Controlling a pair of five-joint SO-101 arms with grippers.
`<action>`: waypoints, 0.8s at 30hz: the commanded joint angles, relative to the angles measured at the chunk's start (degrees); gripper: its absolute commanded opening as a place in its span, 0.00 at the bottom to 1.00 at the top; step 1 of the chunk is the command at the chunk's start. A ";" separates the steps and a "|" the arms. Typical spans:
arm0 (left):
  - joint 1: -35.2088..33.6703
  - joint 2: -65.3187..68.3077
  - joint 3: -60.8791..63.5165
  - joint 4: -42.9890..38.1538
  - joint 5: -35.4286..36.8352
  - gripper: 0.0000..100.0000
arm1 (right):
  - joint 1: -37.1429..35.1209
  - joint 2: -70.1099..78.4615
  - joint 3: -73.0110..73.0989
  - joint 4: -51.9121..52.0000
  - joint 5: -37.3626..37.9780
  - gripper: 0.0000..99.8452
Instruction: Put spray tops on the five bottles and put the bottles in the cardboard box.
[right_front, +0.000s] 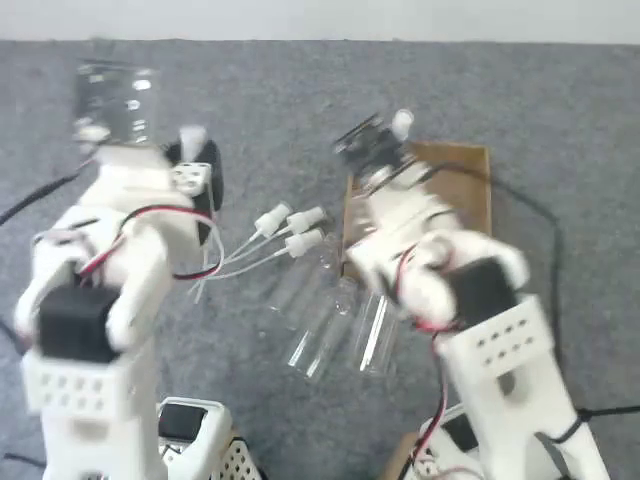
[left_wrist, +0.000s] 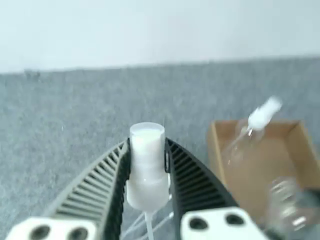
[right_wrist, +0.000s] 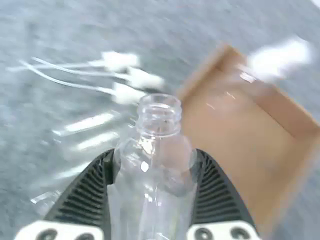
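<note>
The left gripper (left_wrist: 147, 150) is closed round a white spray top (left_wrist: 146, 175), which stands upright between its fingers; in the high view it sits at the upper left. The right gripper (right_wrist: 154, 160) clamps a clear bottle (right_wrist: 159, 120) with an open neck, just left of the cardboard box (right_front: 465, 195) at the centre right of the high view. A capped bottle (left_wrist: 252, 125) leans inside the box. Three loose spray tops (right_front: 292, 228) lie together on the grey carpet (right_front: 500, 90) at the centre, and more clear bottles (right_front: 335, 325) lie just below them.
</note>
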 joint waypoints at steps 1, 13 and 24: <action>-0.09 -5.01 -3.74 -3.34 5.19 0.01 | -7.16 -4.62 8.70 -13.58 -3.52 0.01; -0.09 -9.67 3.03 -18.29 18.90 0.01 | -14.46 -6.90 19.87 -25.98 -4.66 0.01; 0.26 -9.67 16.48 -27.87 21.45 0.01 | -13.67 -6.99 25.85 -36.35 -5.01 0.01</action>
